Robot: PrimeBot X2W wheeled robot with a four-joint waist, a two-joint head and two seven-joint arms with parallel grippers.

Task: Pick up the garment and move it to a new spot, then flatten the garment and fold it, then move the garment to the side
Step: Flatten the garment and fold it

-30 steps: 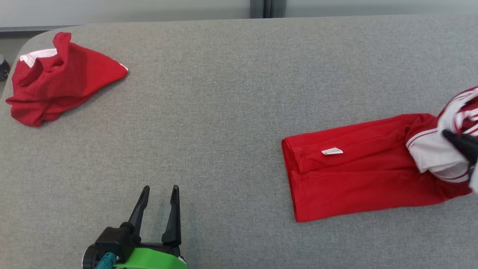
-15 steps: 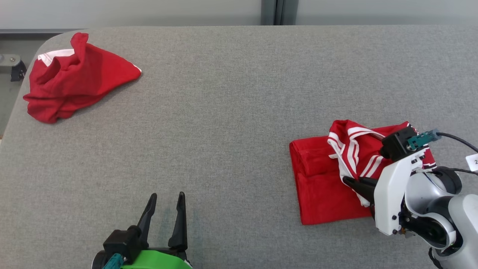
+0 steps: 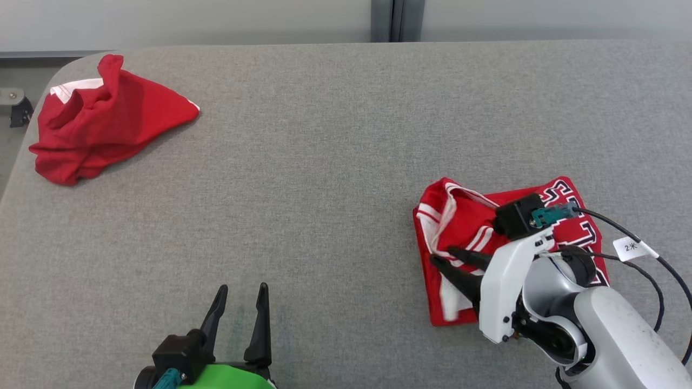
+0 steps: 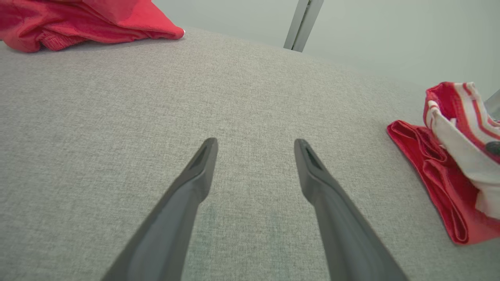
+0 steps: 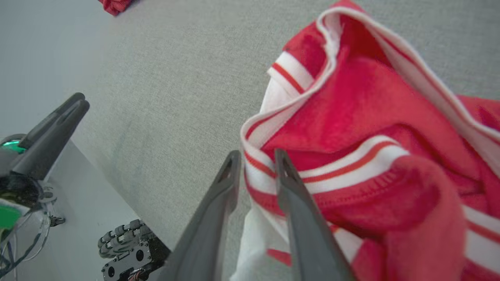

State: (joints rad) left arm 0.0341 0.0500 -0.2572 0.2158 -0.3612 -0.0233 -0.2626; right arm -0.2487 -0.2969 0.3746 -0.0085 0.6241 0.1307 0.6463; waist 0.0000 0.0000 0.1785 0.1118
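Now, left fingers (image 3: 260, 324) wide apart, empty, right fingers (image 3: 455, 275) slightly parted over red garment (image 3: 465, 216)

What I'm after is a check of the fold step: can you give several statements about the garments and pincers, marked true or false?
1. The left pincer stands open over bare table. True.
2. The folded garment lies at the table's left side. False: it lies at the right, near the front edge.
3. A crumpled red garment sits at the far left corner. True.
4. The right pincer is at the crumpled red garment. False: it is at the folded garment, fingers slightly parted.
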